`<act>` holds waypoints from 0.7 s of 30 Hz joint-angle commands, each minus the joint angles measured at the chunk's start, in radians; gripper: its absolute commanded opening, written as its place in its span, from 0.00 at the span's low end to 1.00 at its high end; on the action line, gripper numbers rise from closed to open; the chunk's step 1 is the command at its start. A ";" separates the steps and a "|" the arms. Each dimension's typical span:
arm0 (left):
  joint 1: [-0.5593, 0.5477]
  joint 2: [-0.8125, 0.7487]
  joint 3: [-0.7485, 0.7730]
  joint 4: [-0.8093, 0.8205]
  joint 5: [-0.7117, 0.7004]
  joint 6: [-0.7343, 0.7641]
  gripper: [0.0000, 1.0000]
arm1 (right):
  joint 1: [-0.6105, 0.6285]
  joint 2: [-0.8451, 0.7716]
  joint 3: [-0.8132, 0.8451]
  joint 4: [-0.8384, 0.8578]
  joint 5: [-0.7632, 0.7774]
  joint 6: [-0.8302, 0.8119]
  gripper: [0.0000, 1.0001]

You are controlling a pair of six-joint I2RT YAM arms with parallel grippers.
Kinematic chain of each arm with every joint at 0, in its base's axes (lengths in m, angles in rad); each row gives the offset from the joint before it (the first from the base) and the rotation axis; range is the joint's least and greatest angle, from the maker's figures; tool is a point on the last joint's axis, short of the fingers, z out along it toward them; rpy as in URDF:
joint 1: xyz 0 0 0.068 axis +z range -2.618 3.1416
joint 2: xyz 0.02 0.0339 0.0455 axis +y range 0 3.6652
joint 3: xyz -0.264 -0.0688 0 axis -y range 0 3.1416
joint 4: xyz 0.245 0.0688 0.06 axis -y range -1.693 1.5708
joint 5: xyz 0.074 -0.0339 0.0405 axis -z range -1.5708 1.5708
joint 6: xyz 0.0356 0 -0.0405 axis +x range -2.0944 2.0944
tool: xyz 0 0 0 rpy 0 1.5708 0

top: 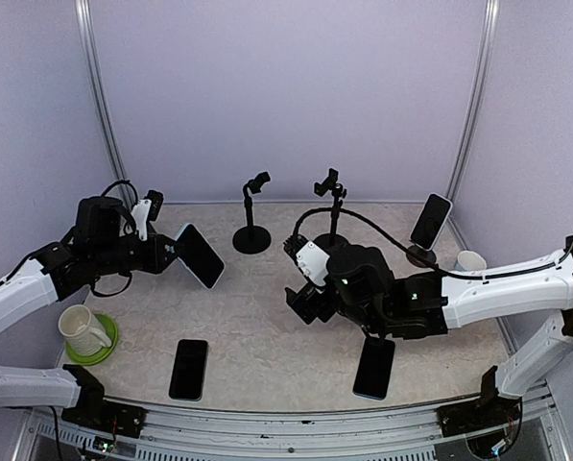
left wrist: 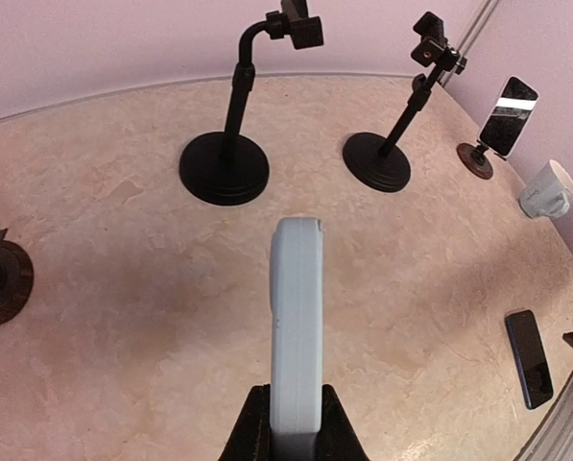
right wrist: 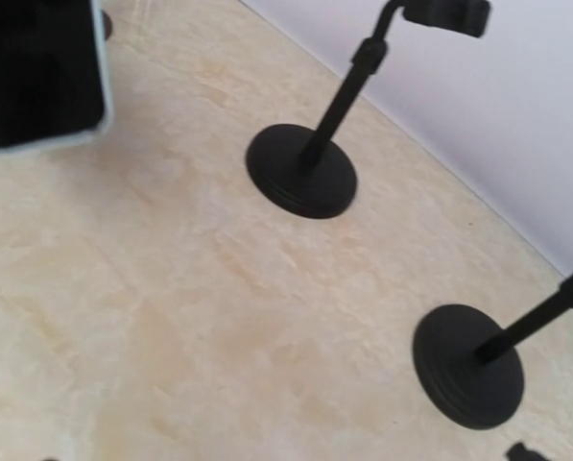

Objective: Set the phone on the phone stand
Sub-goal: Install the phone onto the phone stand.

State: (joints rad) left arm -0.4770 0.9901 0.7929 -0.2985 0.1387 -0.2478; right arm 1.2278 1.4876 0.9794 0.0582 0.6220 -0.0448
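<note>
The left tool (top: 171, 252) is clamping a pale blue phone (top: 200, 255) by its end, jaws nearly closed, holding it in the air at the left of the bench (top: 267, 336). The right tool (top: 303, 300) is hanging wide open, holding nothing. The phone is probably needing to meet the clamp of the far left stand (top: 252, 216) squarely and slowly. The mug (top: 80, 327) near left and the cup (top: 470, 260) far right are showing no contents that can be made out

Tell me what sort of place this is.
Probably a robot test booth: plain lilac walls box in a table, two robot arms are bolted at its near edge, and phone stands and phones are laid out.
</note>
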 commanded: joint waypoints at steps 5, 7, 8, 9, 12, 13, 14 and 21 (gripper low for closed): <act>0.129 0.005 0.090 0.018 0.015 0.233 0.00 | -0.035 -0.094 -0.064 0.053 -0.047 -0.038 1.00; 0.185 0.029 0.112 0.012 0.088 0.273 0.00 | -0.039 -0.108 -0.076 0.055 -0.060 -0.043 1.00; 0.219 0.040 0.120 0.012 0.134 0.291 0.00 | -0.040 -0.115 -0.083 0.055 -0.067 -0.044 1.00; 0.250 0.051 0.131 0.012 0.172 0.309 0.00 | -0.042 -0.121 -0.089 0.056 -0.073 -0.044 1.00; 0.349 0.078 0.152 0.013 0.297 0.380 0.00 | -0.045 -0.142 -0.112 0.060 -0.094 -0.043 1.00; 0.373 0.087 0.161 0.013 0.338 0.400 0.00 | -0.045 -0.149 -0.119 0.062 -0.100 -0.045 1.00; 0.399 0.094 0.169 0.015 0.366 0.421 0.00 | -0.047 -0.155 -0.126 0.064 -0.106 -0.046 1.00; 0.496 0.153 0.216 0.029 0.469 0.574 0.00 | -0.051 -0.197 -0.163 0.062 -0.136 -0.041 1.00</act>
State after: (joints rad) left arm -0.0212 1.1198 0.9421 -0.3397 0.4797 0.1902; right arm 1.1877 1.3285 0.8379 0.0986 0.5137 -0.0856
